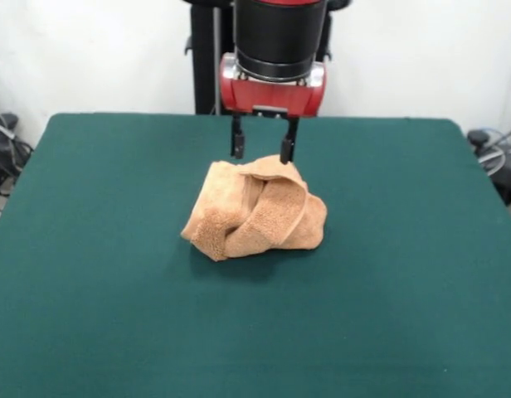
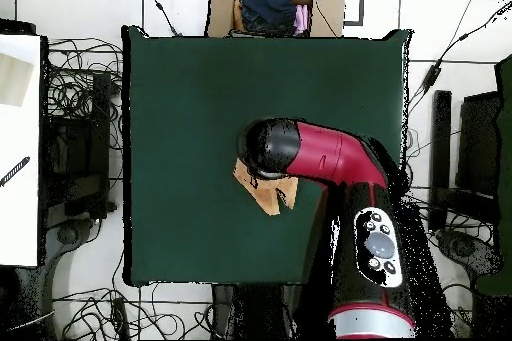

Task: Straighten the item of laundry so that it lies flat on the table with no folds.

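Towel [image 1: 255, 209]: one only, light orange-tan terry cloth, bunched into a rounded heap with thick rolled folds crossing its front face. Sits near the middle of the table [image 1: 98, 274], well apart from all four edges. Heaped rather than flat, so no clear long axis; in the front view slightly wider than tall, with the highest fold at the top centre. In the overhead view partly hidden under the arm, a large part showing [image 2: 262, 195].

Gripper [image 1: 263, 149]: one, black, two fingers pointing straight down from the red and black arm [image 1: 276, 50]. Jaws spread moderately apart, nothing between them. One fingertip just at the top fold of the towel in the front view; cannot tell whether it touches. Other fingertip just above the heap's upper edge in that view; its height over the towel cannot be told either.

Cardboard box [image 2: 275, 5]: one, seen from overhead just beyond the table's edge farthest from the robot's base, off the table. Holds dark blue cloth and a bit of pink cloth; number of pieces inside too hard to tell.

Table: one, dark green, bare apart from the towel.

Cables [image 2: 85, 87]: many, tangled on the floor along the table's sides.
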You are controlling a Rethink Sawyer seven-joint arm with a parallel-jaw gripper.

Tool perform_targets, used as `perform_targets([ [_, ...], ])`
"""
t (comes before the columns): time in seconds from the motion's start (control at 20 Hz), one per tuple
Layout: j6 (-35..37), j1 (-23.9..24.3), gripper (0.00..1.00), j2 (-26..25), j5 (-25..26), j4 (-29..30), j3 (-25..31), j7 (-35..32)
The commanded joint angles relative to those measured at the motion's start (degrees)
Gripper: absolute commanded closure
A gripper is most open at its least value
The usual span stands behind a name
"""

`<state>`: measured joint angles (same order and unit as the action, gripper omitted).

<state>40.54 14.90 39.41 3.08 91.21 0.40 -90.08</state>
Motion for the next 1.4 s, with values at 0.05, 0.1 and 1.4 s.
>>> perform_targets([
  [0.05, -3.55, -0.6, 0.0, -1.42, 2.55, 6.32, 7.34, 0.4],
  [0.1, -3.62, -0.56, 0.0, -1.58, 2.63, 6.26, 7.47, 0.45],
  [1.4, -12.23, 3.23, 0.0, -5.97, 3.74, 9.51, 11.22, -1.28],
])
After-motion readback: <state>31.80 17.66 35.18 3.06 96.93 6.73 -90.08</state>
